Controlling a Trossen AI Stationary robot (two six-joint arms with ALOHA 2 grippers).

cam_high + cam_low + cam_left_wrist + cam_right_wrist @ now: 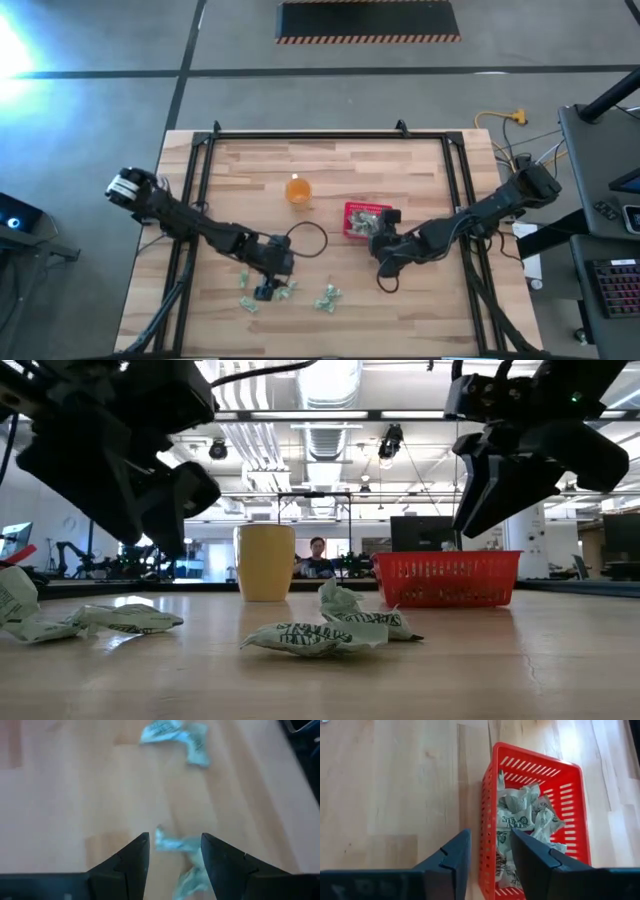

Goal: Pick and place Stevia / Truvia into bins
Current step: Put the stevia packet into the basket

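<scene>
No text, label, brand or number can be read with confidence anywhere in these views. The crumpled sweetener packets [312,637] lying on the bench [500,660] carry dark green printing, seen best in the low view, but the letters are too creased and small to make out. The packets [520,817] heaped inside the red basket [572,795] also show dark printed marks in the right wrist view, and these cannot be read either. The packets [175,735] in the left wrist view are too blurred for any lettering. The yellow cup [265,561] shows no visible writing.
</scene>
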